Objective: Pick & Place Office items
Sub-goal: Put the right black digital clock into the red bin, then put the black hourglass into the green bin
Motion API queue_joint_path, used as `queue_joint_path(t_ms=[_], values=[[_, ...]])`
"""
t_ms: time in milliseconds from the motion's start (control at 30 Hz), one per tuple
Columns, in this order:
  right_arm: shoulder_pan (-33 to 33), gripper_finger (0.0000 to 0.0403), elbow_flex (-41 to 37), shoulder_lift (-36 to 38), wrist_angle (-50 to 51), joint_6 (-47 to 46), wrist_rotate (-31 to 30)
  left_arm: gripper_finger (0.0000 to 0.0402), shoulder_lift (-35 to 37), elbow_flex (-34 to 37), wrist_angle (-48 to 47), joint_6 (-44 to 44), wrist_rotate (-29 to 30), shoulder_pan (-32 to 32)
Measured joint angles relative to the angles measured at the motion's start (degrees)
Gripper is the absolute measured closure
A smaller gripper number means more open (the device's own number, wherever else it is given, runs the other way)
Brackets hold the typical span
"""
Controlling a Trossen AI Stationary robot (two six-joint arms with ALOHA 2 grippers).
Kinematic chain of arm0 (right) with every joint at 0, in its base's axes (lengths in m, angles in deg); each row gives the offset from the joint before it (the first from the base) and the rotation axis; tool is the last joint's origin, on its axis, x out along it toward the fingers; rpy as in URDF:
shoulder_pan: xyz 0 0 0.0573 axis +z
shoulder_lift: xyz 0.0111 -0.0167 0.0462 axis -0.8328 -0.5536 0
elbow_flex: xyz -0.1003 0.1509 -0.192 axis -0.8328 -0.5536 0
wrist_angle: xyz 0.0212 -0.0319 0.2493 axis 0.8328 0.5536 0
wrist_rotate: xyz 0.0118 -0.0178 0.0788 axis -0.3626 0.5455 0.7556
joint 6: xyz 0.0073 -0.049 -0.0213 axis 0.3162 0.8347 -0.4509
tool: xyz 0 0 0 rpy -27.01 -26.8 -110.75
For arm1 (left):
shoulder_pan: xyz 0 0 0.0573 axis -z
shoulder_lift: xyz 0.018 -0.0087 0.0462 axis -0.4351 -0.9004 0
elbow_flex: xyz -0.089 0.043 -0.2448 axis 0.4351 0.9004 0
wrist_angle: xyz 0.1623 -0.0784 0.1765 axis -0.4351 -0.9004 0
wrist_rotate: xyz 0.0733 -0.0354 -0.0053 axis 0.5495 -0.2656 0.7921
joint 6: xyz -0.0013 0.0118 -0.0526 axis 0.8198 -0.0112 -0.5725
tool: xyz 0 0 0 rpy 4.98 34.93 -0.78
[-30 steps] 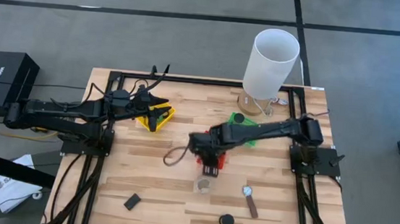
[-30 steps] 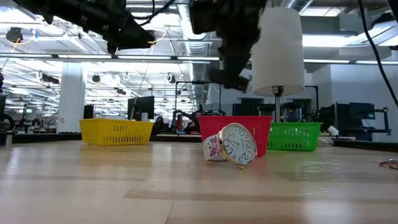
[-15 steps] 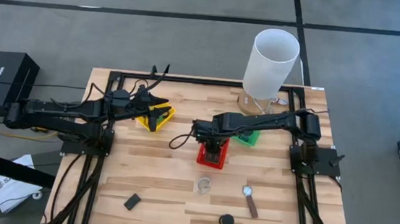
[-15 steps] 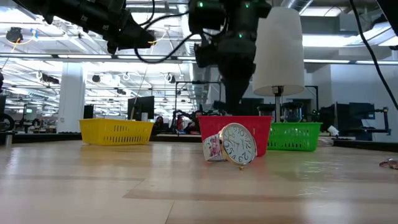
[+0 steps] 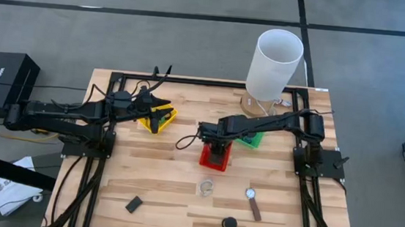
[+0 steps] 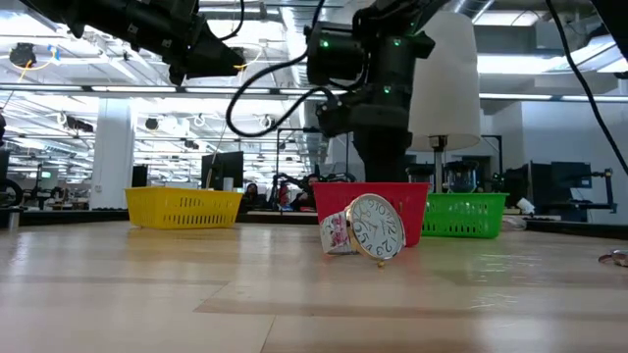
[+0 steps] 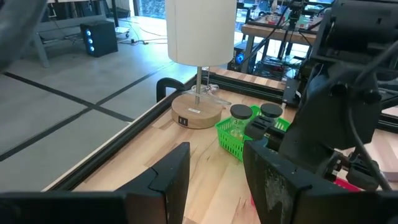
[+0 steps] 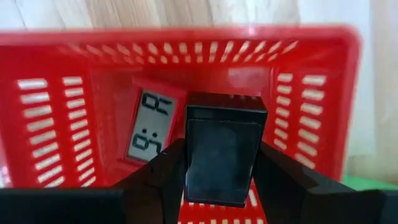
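Note:
My right gripper [image 8: 224,186] points down into the red basket [image 5: 204,160], shut on a flat black rectangle [image 8: 222,149]. A red block with a grey display [image 8: 151,126] lies on the basket's floor beside it. My left gripper [image 5: 159,117] hangs open over the yellow basket [image 5: 146,123] with nothing between its fingers. Resting on the wooden table are a small round-faced clock [image 6: 376,227], a brown-strapped watch [image 5: 253,204], a short black cylinder [image 5: 229,223] and another flat black rectangle [image 5: 133,204]. Two clear jars with black lids [image 7: 240,112] stand in the green basket [image 7: 231,138]. My right gripper pinches the flat black rectangle by its two opposite side edges [image 8: 189,155] between its two fingers. The fingers come from above, pointing down. The rectangle hangs inside the red basket's walls; whether its lower end touches the floor cannot be seen.
A lamp with a tall white shade [image 5: 275,55] stands on a round wooden base at the far right, behind the green basket. A black frame runs along the table's edges [image 5: 190,81]. Open wood lies at the near left [image 5: 108,186].
My right gripper has carried the black rectangle from above the table's middle toward the far edge and down into the red basket, staying shut on it. The left arm has kept still.

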Motion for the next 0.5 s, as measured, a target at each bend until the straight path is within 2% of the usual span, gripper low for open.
queue_joint_path(t_ms=[500], values=[[0.15, 0.0202, -0.01, -0.04, -1.23, -0.54, 0.19, 0.0259, -0.01, 0.0, 0.0, -0.09, 0.0, 0.0]])
